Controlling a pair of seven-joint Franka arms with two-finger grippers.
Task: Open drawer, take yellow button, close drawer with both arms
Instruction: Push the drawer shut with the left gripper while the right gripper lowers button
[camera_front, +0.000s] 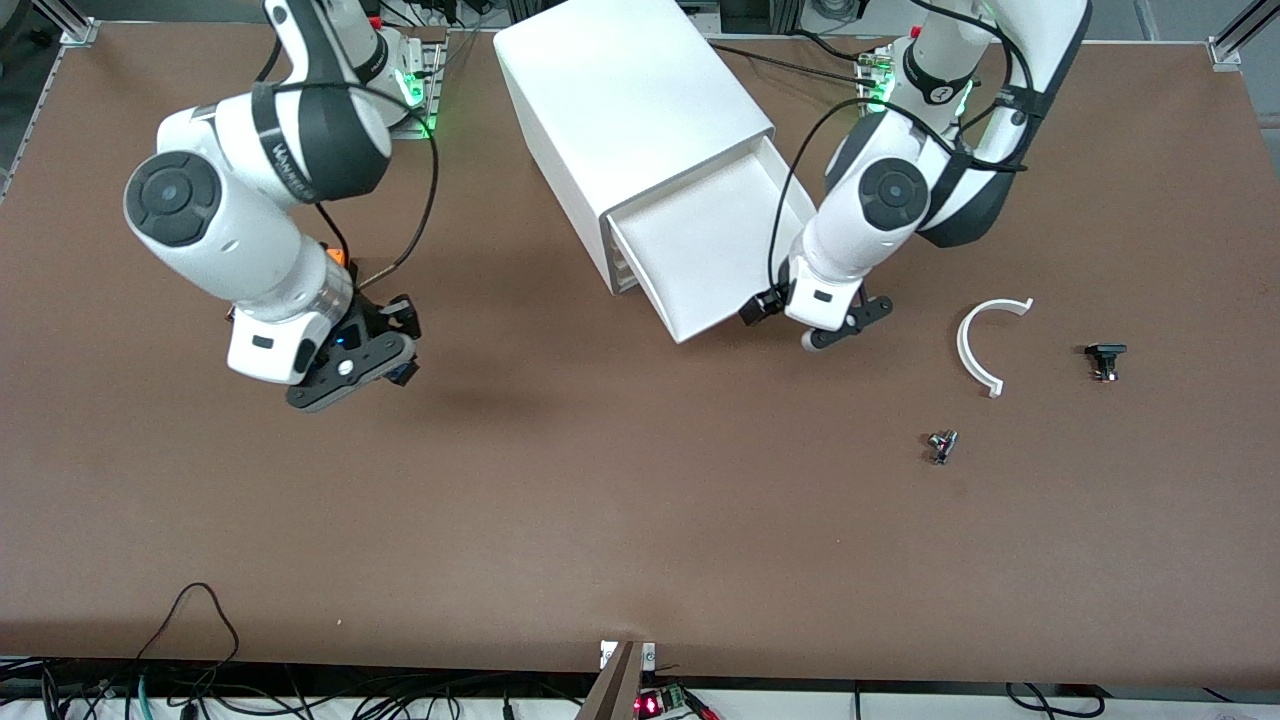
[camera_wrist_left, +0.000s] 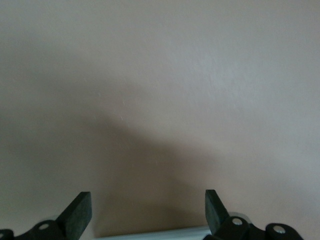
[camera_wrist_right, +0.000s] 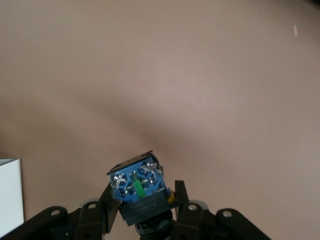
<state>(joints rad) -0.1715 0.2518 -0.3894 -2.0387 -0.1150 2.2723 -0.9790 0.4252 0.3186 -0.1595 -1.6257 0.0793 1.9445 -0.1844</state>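
The button (camera_wrist_right: 137, 192) is pinched tight in the right claw (camera_wrist_right: 142, 210), up over the bare table (camera_front: 600, 500). The drawer (camera_front: 715, 250) sticks out, with the left claw (camera_front: 822, 322) spread wide by its front edge. Next step, I think: push it shut.

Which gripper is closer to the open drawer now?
The left. The left gripper hangs open beside the front edge of the pulled-out drawer. The right gripper, shut on the button, is over the table toward the right arm's end.

Glossy white plastic drawer (camera_front: 705, 250), matt brown table (camera_front: 600, 500)
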